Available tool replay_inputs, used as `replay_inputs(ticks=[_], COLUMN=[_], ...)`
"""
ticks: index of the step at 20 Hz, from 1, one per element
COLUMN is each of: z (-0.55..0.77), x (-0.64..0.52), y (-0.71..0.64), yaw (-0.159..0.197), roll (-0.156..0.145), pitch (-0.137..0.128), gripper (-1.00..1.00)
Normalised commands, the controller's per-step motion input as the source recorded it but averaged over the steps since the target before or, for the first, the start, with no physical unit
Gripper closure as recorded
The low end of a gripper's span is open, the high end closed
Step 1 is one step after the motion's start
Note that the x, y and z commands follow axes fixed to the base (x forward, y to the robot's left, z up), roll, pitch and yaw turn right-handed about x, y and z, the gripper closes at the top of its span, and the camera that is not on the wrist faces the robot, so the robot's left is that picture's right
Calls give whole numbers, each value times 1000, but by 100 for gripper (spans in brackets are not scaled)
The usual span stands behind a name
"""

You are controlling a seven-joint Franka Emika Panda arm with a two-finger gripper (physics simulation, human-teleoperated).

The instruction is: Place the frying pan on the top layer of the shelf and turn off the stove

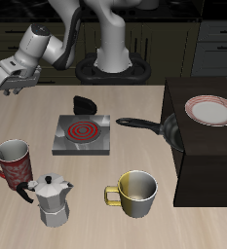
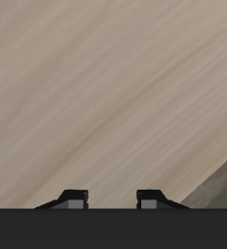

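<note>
The black frying pan [image 1: 170, 127] rests against the side of the dark shelf [image 1: 208, 165], its long handle [image 1: 134, 124] pointing toward the stove. The pan looks tilted and is partly merged with the shelf's dark wall. The grey stove [image 1: 83, 135] shows a red spiral coil, with a black knob [image 1: 84, 103] at its back. My gripper [image 1: 13, 88] hangs above the table well away from the stove, farther back and off to the side. In the wrist view the gripper [image 2: 114, 199] is open and empty, with only bare tabletop [image 2: 95, 88] below.
A white red-rimmed plate [image 1: 210, 111] lies on the shelf's flat top. A red mug [image 1: 14, 161], a silver moka pot [image 1: 52, 200] and a yellow-and-white mug [image 1: 136, 193] stand near the table's front edge.
</note>
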Motion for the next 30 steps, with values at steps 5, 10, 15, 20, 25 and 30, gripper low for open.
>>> replay_inputs(ticks=[5, 10, 15, 20, 25, 30], z=[-86, 72, 3, 30, 16, 41], x=[-51, -29, -6, 61, 63, 85], y=[321, 99, 18, 37, 55, 62], yaw=[-66, -109, -126, -147, -104, -61], roll=[58, 29, 11, -3, 18, 14], pitch=[14, -8, -14, -30, -13, -18], gripper=[100, 100, 100, 100, 100, 100])
